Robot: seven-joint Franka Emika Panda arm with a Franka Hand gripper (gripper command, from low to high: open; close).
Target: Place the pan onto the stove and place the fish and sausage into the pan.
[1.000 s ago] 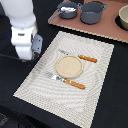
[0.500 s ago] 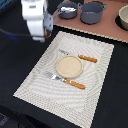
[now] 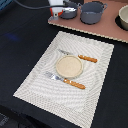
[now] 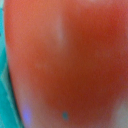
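The small grey-blue pan (image 3: pixel 70 12) sits on the pinkish-brown stove (image 3: pixel 100 29) at the back of the exterior view, next to the larger grey pot (image 3: pixel 93 13). My gripper (image 3: pixel 56 10) is at the top edge, just to the exterior view's left of the pan and above the stove's corner. A bit of red shows at it. The wrist view is filled by a glossy red rounded surface, the sausage (image 4: pixel 65 60), held very close; the fingers are hidden there. The fish is not visible.
A striped beige placemat (image 3: pixel 40 80) lies in the middle with a round tan plate (image 3: pixel 69 66), a knife (image 3: pixel 80 57) and a fork (image 3: pixel 67 81) with orange handles. Another round vessel (image 3: pixel 123 19) stands at the stove's right end.
My gripper has moved from the placemat's left edge up and to the exterior view's right, to the stove's near corner beside the pan.
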